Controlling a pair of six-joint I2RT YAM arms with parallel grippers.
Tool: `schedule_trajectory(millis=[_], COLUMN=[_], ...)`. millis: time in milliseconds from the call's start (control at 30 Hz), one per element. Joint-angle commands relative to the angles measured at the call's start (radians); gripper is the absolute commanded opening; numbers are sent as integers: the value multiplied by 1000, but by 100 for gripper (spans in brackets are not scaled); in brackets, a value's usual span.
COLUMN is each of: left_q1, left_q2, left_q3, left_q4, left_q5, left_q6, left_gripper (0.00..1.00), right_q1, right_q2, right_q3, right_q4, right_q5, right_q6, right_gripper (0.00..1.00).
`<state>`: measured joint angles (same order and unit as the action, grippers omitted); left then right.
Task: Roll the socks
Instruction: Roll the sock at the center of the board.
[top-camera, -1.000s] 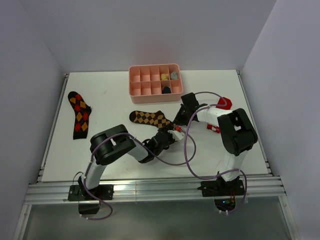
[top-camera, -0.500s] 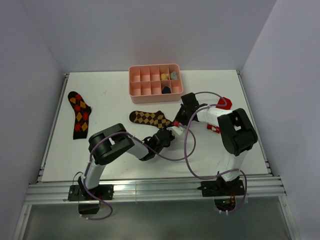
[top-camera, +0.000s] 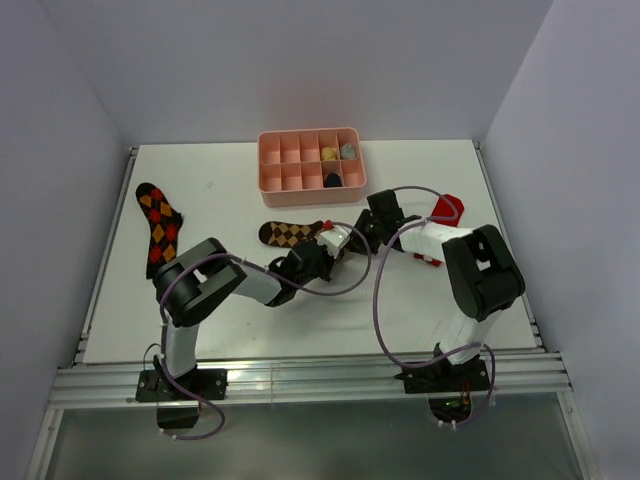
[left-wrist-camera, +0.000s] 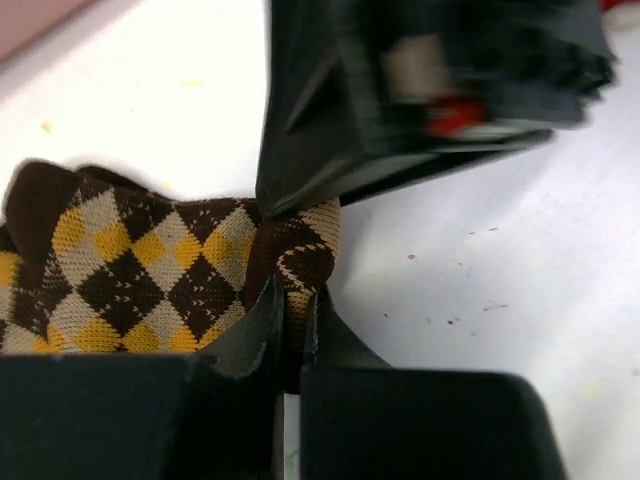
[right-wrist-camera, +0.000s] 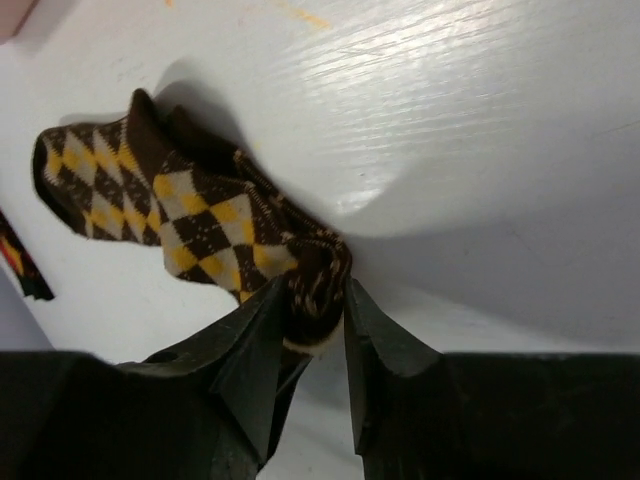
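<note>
The black sock with tan argyle diamonds (top-camera: 285, 233) lies flat at the table's middle, with its cuff end bunched up. My left gripper (left-wrist-camera: 292, 305) is shut on the edge of that cuff (left-wrist-camera: 300, 250). My right gripper (right-wrist-camera: 315, 300) meets it from the other side, jaws parted, with the bunched cuff (right-wrist-camera: 320, 270) loose between its fingers. In the top view the left gripper (top-camera: 338, 240) and the right gripper (top-camera: 358, 233) stand tip to tip. The red-orange argyle sock (top-camera: 160, 228) lies flat at the far left. The red sock (top-camera: 447, 207) lies behind the right arm.
A pink compartment tray (top-camera: 300, 140) with a few small items stands at the back centre, just beyond the tan sock. Purple cables loop over the table between the two arms. Side walls close in the table on both sides.
My left gripper has closed onto the tan sock's cuff and shifted slightly. The right gripper's jaws have gone from shut to parted.
</note>
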<state>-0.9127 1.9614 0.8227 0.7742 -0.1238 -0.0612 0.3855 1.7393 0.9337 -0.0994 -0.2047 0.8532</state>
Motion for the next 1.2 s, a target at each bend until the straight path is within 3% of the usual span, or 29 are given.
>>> schedule_trajectory(millis=[0, 233, 433, 733, 1167], left_q1=[69, 210, 296, 308, 327], left_q2=[-32, 20, 83, 116, 140], left_q3=[-31, -23, -83, -134, -183], left_q4=[-136, -138, 22, 123, 234], left_q5=[175, 464, 618, 638, 632], left_q6=[-216, -497, -745, -876, -973], left_gripper=[1, 0, 1, 1, 1], right_q1=[-13, -22, -22, -17, 0], right_q2=[-83, -161, -169, -95, -52], right_q3=[-16, -81, -174, -194, -249], right_q4=[58, 197, 309, 421, 412], right_q5=[-55, -68, -81, -105, -105], right_q6=[4, -11, -2, 47, 78], right_gripper=[38, 48, 54, 59, 62])
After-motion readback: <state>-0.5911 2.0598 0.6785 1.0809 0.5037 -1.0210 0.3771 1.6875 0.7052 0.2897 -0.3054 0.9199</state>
